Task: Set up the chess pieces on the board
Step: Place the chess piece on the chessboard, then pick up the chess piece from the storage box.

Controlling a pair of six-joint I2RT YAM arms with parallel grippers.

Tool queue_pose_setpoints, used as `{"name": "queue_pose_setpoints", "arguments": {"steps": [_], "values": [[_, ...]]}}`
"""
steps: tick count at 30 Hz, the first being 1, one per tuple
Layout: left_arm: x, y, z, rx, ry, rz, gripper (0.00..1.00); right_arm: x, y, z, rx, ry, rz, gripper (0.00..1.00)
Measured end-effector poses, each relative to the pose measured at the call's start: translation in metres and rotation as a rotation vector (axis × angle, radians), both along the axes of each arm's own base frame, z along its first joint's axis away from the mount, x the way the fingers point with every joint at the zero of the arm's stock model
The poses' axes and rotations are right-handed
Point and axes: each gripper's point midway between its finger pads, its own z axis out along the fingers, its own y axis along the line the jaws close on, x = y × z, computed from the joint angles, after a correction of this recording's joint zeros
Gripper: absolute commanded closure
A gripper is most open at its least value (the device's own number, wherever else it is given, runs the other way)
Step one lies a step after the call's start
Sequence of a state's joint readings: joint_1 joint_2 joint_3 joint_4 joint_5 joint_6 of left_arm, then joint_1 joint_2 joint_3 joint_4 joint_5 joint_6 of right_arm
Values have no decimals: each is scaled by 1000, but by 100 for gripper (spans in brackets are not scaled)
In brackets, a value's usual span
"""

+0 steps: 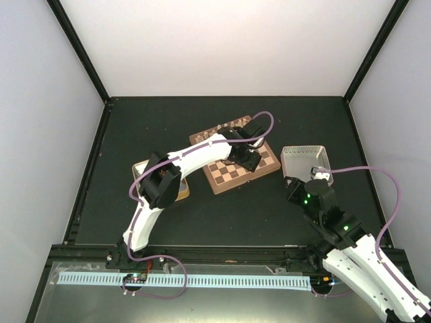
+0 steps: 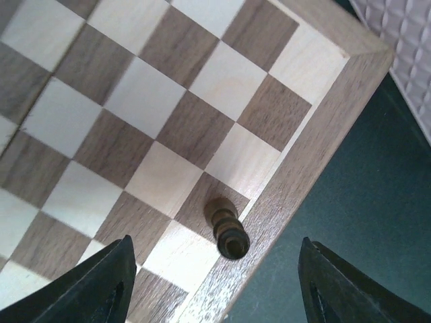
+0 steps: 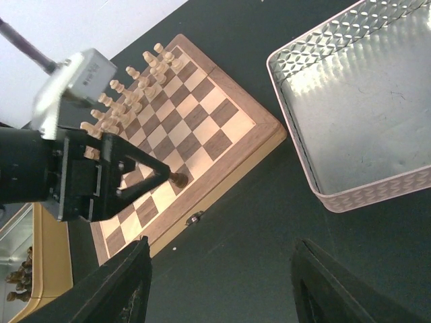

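Your right gripper (image 3: pixel 222 245) spread wide, the board (image 3: pixel 202 114) ahead, pale chessmen (image 3: pixel 135 87) along its far side, left gripper (image 3: pixel 165 176) over its near edge, dark chess piece (image 3: pixel 179 178) beside its fingertip, silver tin (image 3: pixel 363 195) at right.

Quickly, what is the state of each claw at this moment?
Left claw: open, holding nothing; a dark chess piece stands free on the board under it.
Right claw: open, holding nothing.

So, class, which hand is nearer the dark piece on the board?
Left. The left hand hangs over the piece; the right hand sits off the board, near the tin.
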State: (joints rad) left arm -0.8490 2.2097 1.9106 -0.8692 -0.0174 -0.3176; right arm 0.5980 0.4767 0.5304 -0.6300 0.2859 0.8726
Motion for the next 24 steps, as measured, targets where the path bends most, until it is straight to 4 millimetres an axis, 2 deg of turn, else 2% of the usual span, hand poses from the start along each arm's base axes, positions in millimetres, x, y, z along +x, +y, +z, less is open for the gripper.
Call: {"name": "queue_pose_setpoints", "arguments": {"steps": [3, 7, 10, 12, 14, 18, 19, 24], "values": [[4, 5, 18, -19, -20, 24, 29, 0, 0, 0, 2, 0, -1, 43], [7, 25, 57, -67, -68, 78, 29, 0, 1, -1, 0, 4, 1, 42], [4, 57, 88, -112, -106, 139, 30, 1, 3, -4, -5, 18, 7, 41], [-2, 89, 105, -137, -128, 198, 32, 3, 5, -7, -10, 34, 14, 41], [-6, 120, 113, -154, -149, 260, 34, 4, 8, -11, -15, 50, 21, 41], [-19, 181, 96, -126, -142, 395, 45, 6, 13, -18, -22, 79, 36, 41], [-23, 199, 86, -111, -130, 439, 46, 7, 15, -19, -22, 83, 40, 41], [-48, 262, 43, -41, -63, 595, 45, 11, 23, -25, -23, 107, 62, 41]]}}
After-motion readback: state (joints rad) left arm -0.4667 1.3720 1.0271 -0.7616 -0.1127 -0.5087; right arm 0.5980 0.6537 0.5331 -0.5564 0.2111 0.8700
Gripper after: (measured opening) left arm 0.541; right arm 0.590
